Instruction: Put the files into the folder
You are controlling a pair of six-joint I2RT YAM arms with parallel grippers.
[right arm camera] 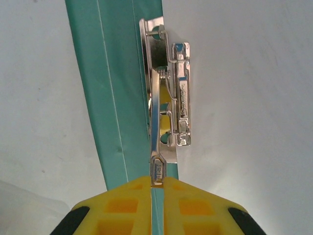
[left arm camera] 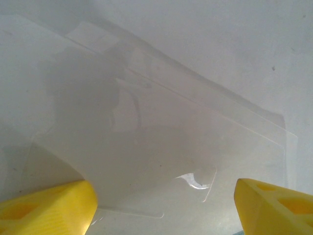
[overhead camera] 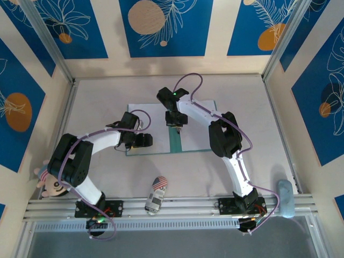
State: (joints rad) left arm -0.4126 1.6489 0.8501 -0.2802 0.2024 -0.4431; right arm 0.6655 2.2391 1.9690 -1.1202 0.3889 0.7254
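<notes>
Right gripper (right arm camera: 157, 183) pinches clip (right arm camera: 175, 93), which runs toward 12 o'clock along folder (right arm camera: 98, 88) crease. Left gripper (left arm camera: 165, 201) hangs spread over files (left arm camera: 146, 132).

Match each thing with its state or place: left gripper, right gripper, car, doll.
Things:
1 left gripper
2 right gripper
3 car
4 doll

States or places:
A shut on the clip
B near edge, far left
C open above a sheet
D near edge, middle

Pairs: 1-C, 2-A, 3-D, 4-B
</notes>
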